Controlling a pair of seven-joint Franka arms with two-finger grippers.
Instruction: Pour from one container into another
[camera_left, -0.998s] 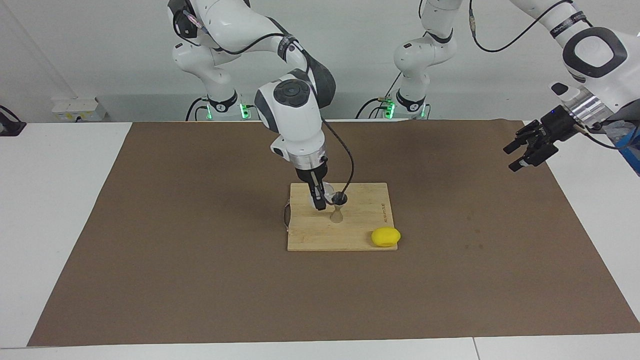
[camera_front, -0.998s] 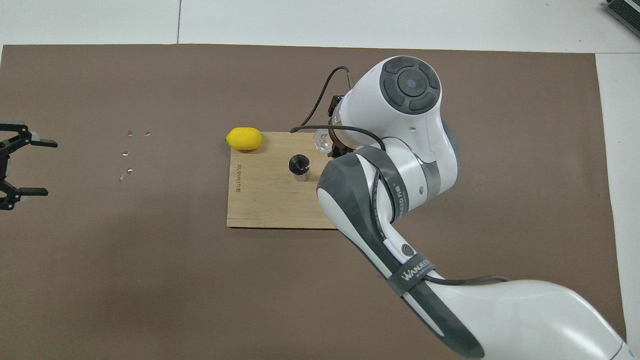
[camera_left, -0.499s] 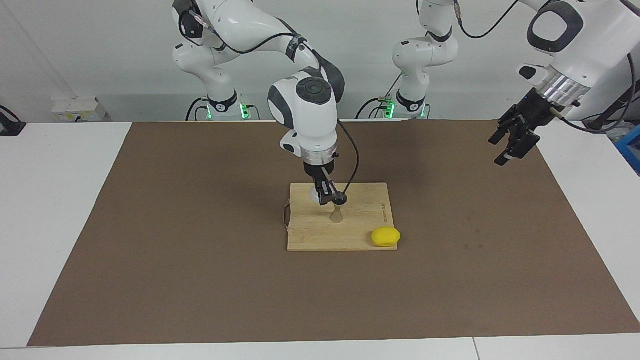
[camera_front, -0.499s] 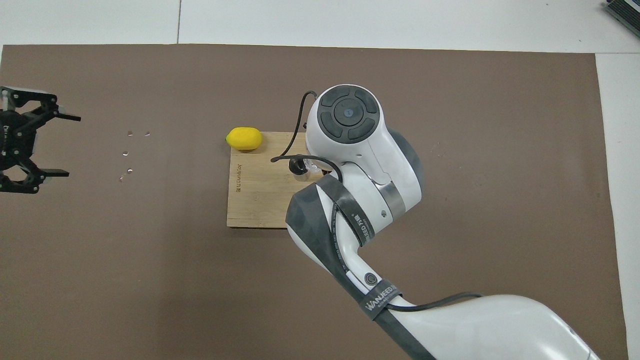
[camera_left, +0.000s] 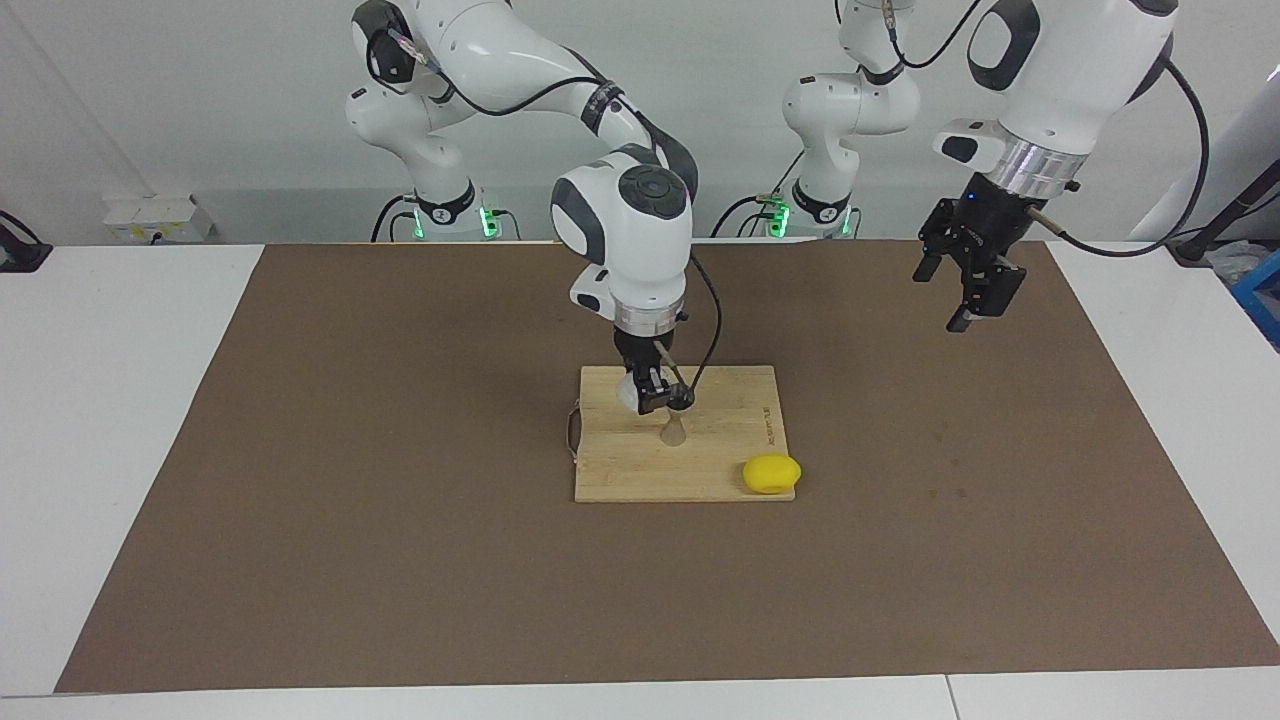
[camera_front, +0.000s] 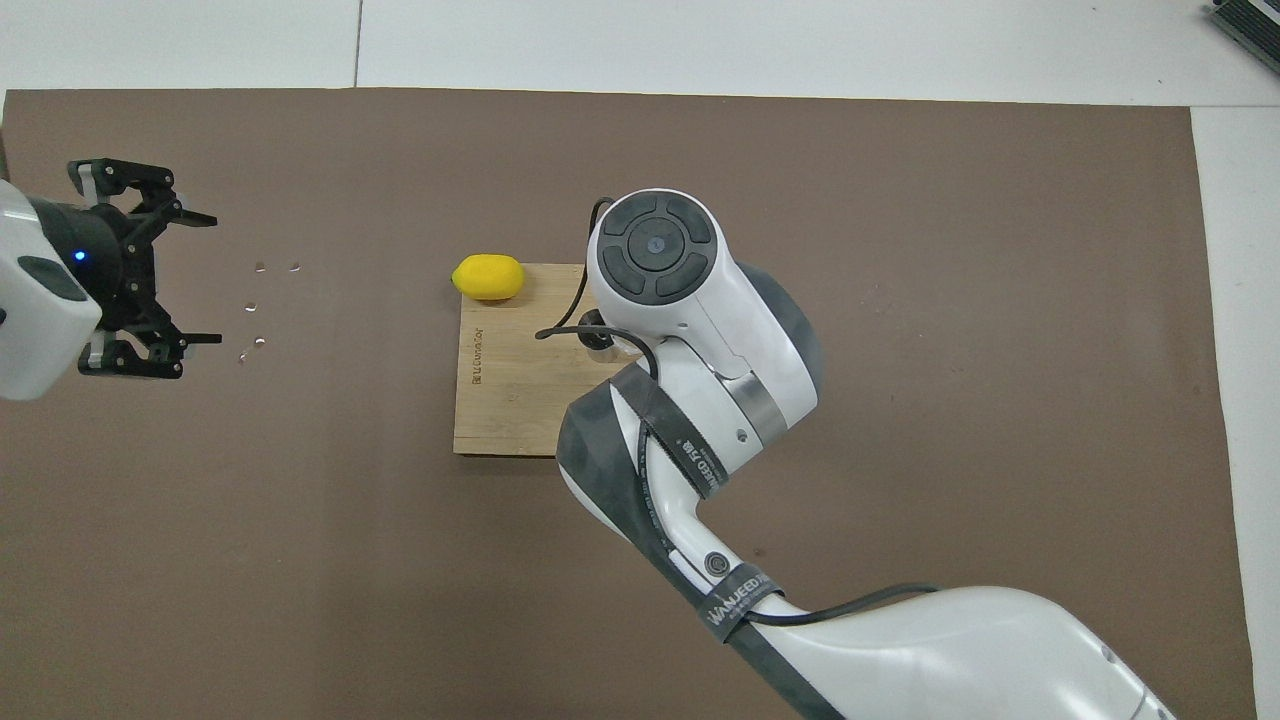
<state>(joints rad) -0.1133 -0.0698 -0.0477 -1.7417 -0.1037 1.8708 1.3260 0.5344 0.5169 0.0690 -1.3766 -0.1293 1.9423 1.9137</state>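
Small clear frosted glass cup: short cylinder, pale and cloudy, gripped in the right gripper, whose jaws are shut on it. It hangs over the wooden cutting board, at the rim of the jigger; its tilt cannot be told. From overhead the arm's white wrist housing hides the cup.

Small silver hourglass-shaped metal jigger: two cones meeting at a narrow waist, upright on the board near its middle, dark open mouth at the top.

Board: pale rectangular bamboo with visible grain and a metal handle at the right arm's end. Smooth yellow lemon lies at a board corner, overlapping its edge.

Brown matte mat covers the white surface.

Left gripper: over the mat, well apart from the board toward the left arm's end, jaws spread wide and holding nothing.
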